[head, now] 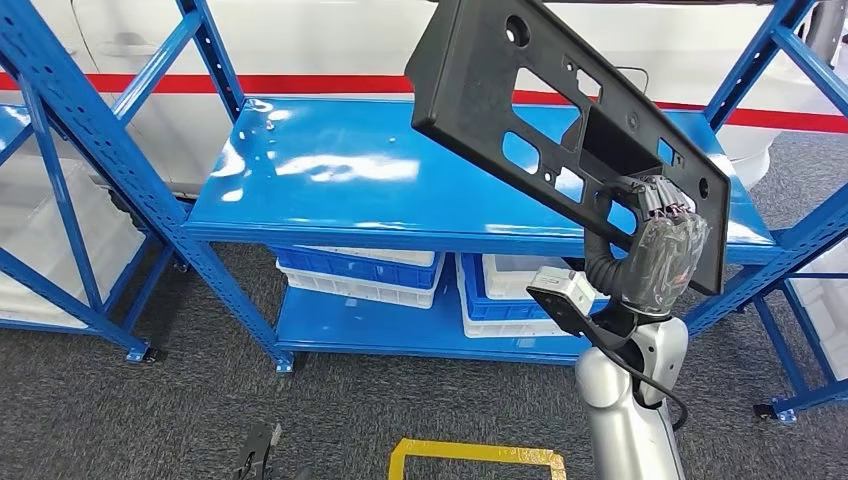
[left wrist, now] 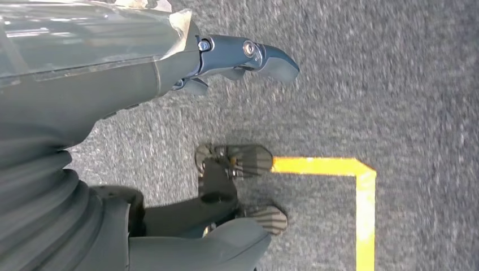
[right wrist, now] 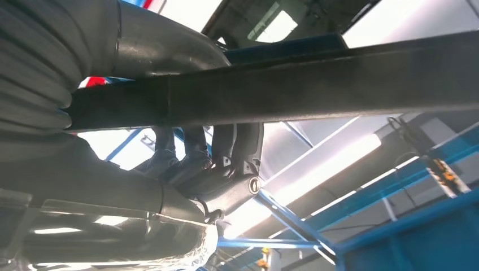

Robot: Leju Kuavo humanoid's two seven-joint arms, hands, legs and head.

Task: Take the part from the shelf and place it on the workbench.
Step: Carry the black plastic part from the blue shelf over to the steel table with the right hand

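Holding part (head: 560, 130) clear above shelf (head: 380, 180), right hand (head: 665, 245) gripping its lower edge. Left hand (left wrist: 243, 56) hangs holding nothing. Pick looks done; next: turn to workbench, keep it level.

Silver right arm (head: 625, 415), black ribbed wrist cover, plastic-wrapped grey right hand (head: 668, 250).

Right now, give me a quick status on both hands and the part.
Right hand grips black part, lifted off blue shelf. Left hand holds nothing, hangs over grey floor. Nothing fouling the part.
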